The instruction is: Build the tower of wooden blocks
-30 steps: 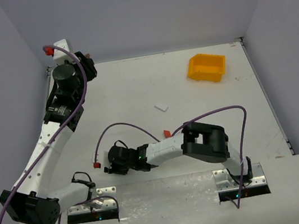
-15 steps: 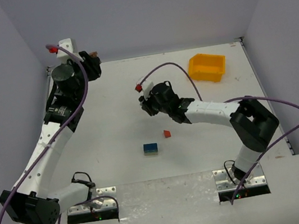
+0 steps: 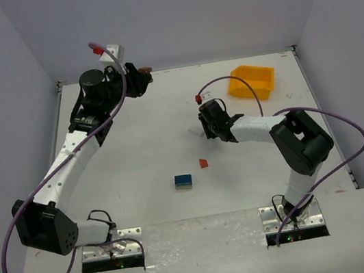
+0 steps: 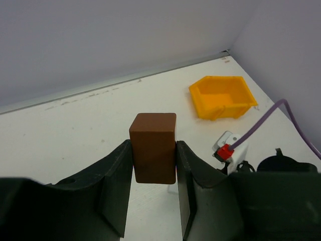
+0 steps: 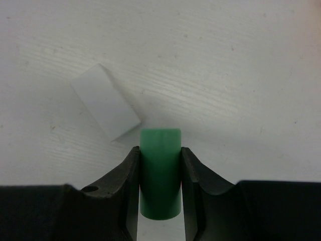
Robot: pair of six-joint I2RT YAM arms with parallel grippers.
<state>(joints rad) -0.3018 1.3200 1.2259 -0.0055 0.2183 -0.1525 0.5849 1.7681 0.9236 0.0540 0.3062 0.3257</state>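
Gathering step: the left hand (image 4: 153,168) is closed on a brown block (image 4: 153,145), and the right hand (image 5: 160,193) pinches a green block (image 5: 160,170). Next, the green one needs setting down on the table beside the white piece.

Left tool (image 4: 153,150) clamped, arm outstretched; right tool (image 5: 160,155) clamped low.

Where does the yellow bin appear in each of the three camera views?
Top view: yellow bin at upper right, near the far right corner of the table.
Left wrist view: right of centre in the upper half, close to the corner of the walls.
Right wrist view: not in it.
Shared landmark: the red plug on the right arm's wrist, left of the bin from above and below it in the left wrist view.
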